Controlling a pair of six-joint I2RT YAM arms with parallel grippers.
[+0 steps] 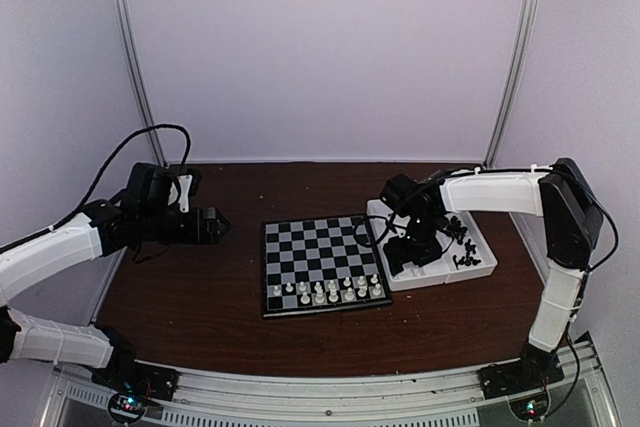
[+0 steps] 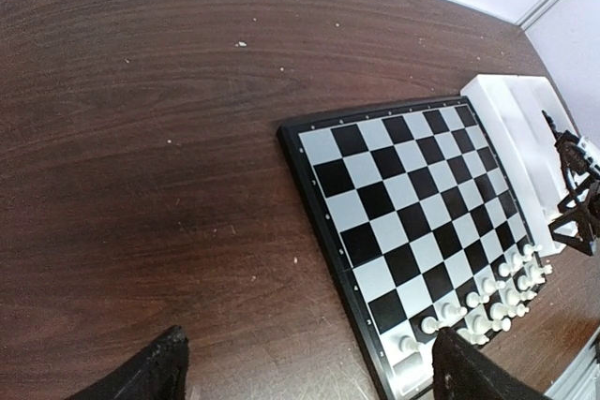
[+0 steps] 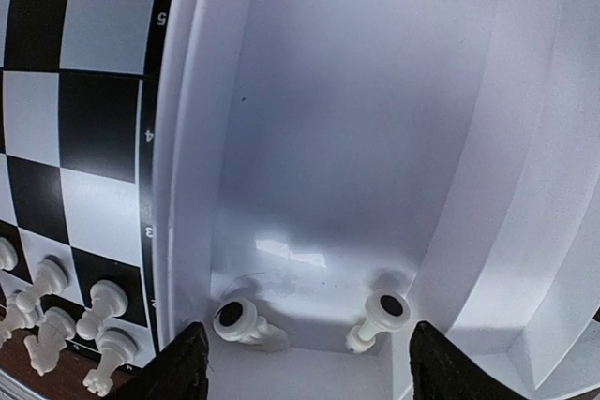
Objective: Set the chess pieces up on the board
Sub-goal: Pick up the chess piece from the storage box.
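The board (image 1: 322, 262) lies mid-table, with several white chess pieces (image 1: 325, 292) standing on its two near rows. My right gripper (image 3: 307, 372) is open low inside the left compartment of the white tray (image 3: 356, 119). Two white pieces lie on their sides there, one (image 3: 239, 318) by the left finger and one (image 3: 378, 318) by the right, and neither is touched. Black pieces (image 1: 462, 234) lie in the tray's right compartment. My left gripper (image 2: 309, 377) hangs open and empty over bare table just left of the board (image 2: 412, 203), whose white pieces (image 2: 487, 297) show near its right finger.
The tray (image 1: 445, 278) sits right against the board's right edge. Brown tabletop stretches to the left of the board and behind it. White walls close the back and sides, and metal rails run along the near edge.
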